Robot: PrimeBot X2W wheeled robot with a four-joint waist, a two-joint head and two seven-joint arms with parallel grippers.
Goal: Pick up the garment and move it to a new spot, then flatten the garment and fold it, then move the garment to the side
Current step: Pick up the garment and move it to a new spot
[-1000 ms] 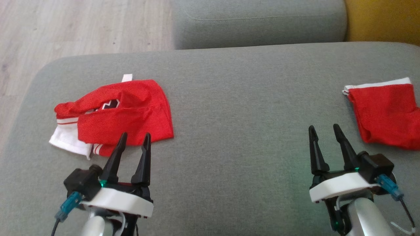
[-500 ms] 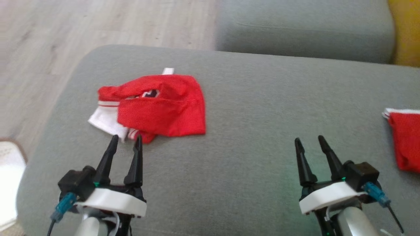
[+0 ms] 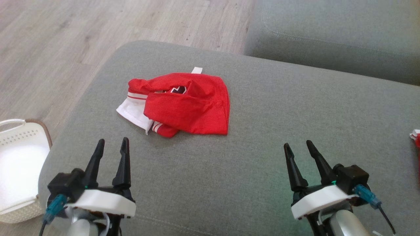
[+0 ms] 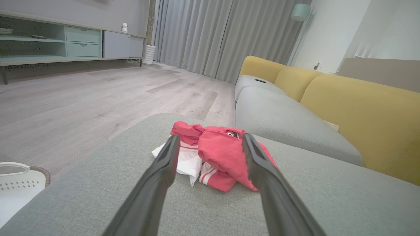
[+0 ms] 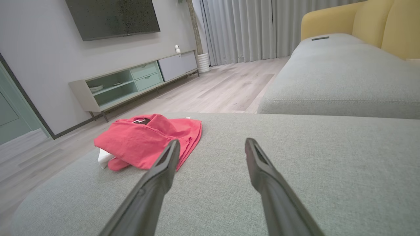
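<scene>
Hovering above the near edge of the grey cushion (image 3: 256,183), my left pincer (image 3: 113,140) is released, its two dark fingers spread with nothing between them. My right pincer (image 3: 298,143) hangs further along that same near edge, toward the right side, just as slack and just as empty.

Ahead of the left pincer, toward the cushion's far left corner, lies the garment (image 3: 187,108). It is a crumpled red heap with a white, striped part sticking out on its left and a small white tab at its far edge. In my left wrist view it sits framed between my fingers, apart from both tips and resting fully on the cushion. I touch it with neither pincer.

I judge that the first step is in hand: the pick-up is not yet done, and I am only lined up for it. The next move calls for reaching the left pincer forward and down onto the near fold, then clenching on enough layers that the whole heap lifts rather than one loose flap. The right pincer is well apart from the garment and would have to cross leftward to help.

Beyond the cushion's left edge, a white basket (image 3: 19,170) stands on the wooden floor (image 3: 65,49). A scrap of red cloth (image 3: 415,136) shows at the cushion's right edge.
</scene>
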